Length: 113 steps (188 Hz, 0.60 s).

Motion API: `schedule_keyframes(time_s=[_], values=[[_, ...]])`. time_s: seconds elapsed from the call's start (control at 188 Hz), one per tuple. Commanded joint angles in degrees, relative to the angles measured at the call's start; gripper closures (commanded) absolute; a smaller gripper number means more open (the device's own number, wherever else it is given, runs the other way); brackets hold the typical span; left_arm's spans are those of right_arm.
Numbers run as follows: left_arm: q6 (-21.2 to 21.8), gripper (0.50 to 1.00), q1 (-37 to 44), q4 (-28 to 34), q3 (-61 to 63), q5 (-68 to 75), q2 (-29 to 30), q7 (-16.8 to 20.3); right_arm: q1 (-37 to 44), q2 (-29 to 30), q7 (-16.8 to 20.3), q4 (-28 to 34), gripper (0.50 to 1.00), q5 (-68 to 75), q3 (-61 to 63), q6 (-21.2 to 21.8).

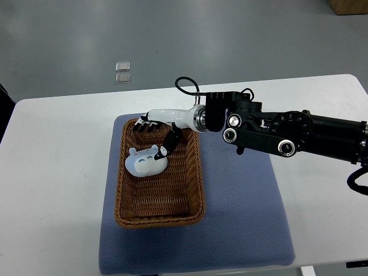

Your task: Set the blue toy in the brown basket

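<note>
Right hand [154, 123], reaching in from the right side, hangs over the far end of the brown basket [123, 214], its dark-tipped fingers spread loosely and holding nothing that I can make out. One finger [168, 145] angles down toward the blue toy [146, 163] and appears to touch or nearly touch its upper edge; contact cannot be confirmed from where I stand. Blue toy lies inside the basket, on the woven floor in the far half, toward the left wall. Its long axis runs roughly across the basket, slightly tilted. From the hand, the toy sits just below and a little nearer the robot. Basket rests on a blue mat [241, 230] on the white table [52, 172]. Left hand is not visible, so the right is the only one near the work. Judgement: placement looks complete, and what remains is lifting the hand clear of the basket without dragging the toy.
</note>
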<state>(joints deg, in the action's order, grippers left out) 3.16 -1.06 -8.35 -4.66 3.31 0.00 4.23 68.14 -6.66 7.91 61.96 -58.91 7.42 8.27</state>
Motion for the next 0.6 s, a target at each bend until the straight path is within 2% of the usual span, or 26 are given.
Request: schedule_keyframes(time_s=[0.0,0.256,0.448,0.597], values=[[0.00,0.500,0.00,0.00,0.00,-0.06,0.00,-0.01,0.24,-0.20,-0.09,0.00,0.593,0.11,2.07,-0.01],[0.00,0.500,0.00,0.00,0.00,0.03,0.00,-0.01,-2.58,-0.02,-0.53,-2.11,0.593,0.02,11.65,-0.28],[0.00,0.500,0.00,0.00,0.00,0.03,0.00,-0.01,-7.32,3.49,-1.32,-9.14,0.593,1.51,28.78,-4.05],[0.00,0.500,0.00,0.00,0.00,-0.06,0.00,0.08,-9.78,4.73,-2.72,-10.11,0.595,8.81,39.34,-7.31]])
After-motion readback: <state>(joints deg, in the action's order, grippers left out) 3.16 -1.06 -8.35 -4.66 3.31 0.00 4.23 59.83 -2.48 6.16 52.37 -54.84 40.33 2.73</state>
